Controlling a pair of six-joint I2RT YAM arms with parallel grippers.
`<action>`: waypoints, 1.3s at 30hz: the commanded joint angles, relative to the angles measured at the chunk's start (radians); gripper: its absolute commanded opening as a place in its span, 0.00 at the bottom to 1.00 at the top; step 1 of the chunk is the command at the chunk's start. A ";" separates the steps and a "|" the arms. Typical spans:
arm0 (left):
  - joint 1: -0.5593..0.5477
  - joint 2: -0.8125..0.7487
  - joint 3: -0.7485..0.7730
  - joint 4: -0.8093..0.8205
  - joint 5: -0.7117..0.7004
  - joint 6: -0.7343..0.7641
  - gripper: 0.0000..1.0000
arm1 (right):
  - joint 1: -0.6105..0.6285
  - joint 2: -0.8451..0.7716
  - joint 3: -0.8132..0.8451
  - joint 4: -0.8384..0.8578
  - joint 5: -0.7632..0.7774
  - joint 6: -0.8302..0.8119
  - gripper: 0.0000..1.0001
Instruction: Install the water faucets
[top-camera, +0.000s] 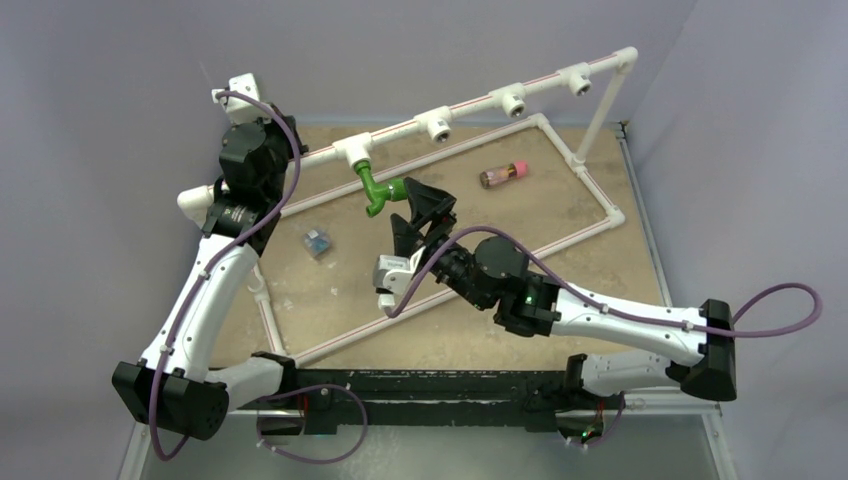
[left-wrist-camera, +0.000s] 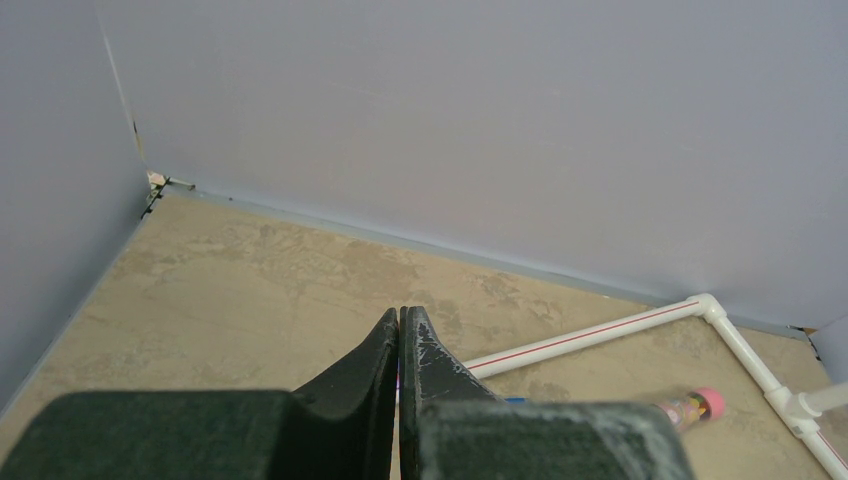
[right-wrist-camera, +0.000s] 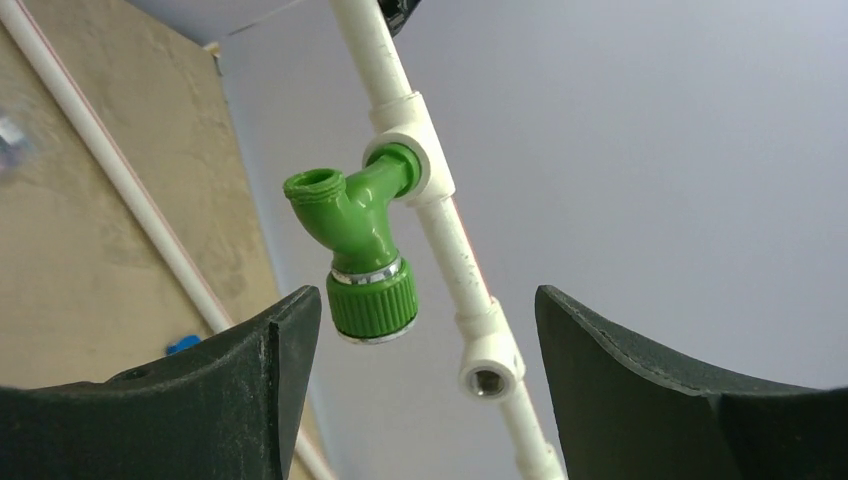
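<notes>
green plastic tap (right-wrist-camera: 360, 240) sits with its stem screwed into a white tee fitting (right-wrist-camera: 420, 140) on the raised pipe (right-wrist-camera: 470, 290), its ribbed cap at the low end in your right wrist view. your right tool (right-wrist-camera: 425, 294) stands wide open, the cap showing between its fingers, one finger just beside it, gripping nothing. your left tool (left-wrist-camera: 400, 312) is pressed fully closed on nothing, above the sandy bench (left-wrist-camera: 250, 280), facing the back wall. a small pink-capped bottle (top-camera: 503, 174) lies on the bench, well apart from the tap.
</notes>
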 joint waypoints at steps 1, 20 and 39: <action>-0.026 0.021 -0.048 -0.217 0.057 0.009 0.00 | 0.028 0.037 -0.009 0.162 0.057 -0.250 0.80; -0.027 0.025 -0.048 -0.214 0.060 0.008 0.00 | 0.015 0.271 0.076 0.344 0.156 -0.290 0.64; -0.027 0.025 -0.046 -0.214 0.056 0.008 0.00 | 0.003 0.310 0.095 0.433 0.184 0.096 0.00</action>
